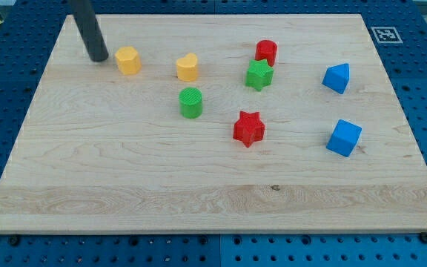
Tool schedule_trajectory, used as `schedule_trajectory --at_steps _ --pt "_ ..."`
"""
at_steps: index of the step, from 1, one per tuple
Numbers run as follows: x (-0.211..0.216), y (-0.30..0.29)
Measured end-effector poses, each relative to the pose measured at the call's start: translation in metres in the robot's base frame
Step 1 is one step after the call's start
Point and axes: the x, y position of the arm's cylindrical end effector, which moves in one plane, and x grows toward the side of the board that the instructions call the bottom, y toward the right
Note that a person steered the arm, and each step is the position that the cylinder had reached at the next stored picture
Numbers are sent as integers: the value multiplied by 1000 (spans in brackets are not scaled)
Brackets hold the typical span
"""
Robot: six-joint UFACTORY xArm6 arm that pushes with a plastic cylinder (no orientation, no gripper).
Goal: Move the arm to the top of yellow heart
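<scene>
The yellow heart (pixel 187 67) lies on the wooden board (pixel 124 178) in the upper middle-left. My tip (pixel 98 58) is at the upper left of the board, well to the left of the heart. A yellow hexagonal block (pixel 128 60) stands between the tip and the heart, just right of the tip and not touching it.
A green cylinder (pixel 191 102) sits just below the heart. A green star (pixel 259 75) and a red cylinder (pixel 266 52) are to the heart's right. A red star (pixel 249 128) is mid-board. Two blue blocks (pixel 336 78) (pixel 344 138) are at the right.
</scene>
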Motion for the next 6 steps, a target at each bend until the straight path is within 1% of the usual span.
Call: schedule_trajectory --at_steps 2,4,5,6 --pt "-11 6" --pt "-82 65" --pt "-74 81" --pt "-25 100"
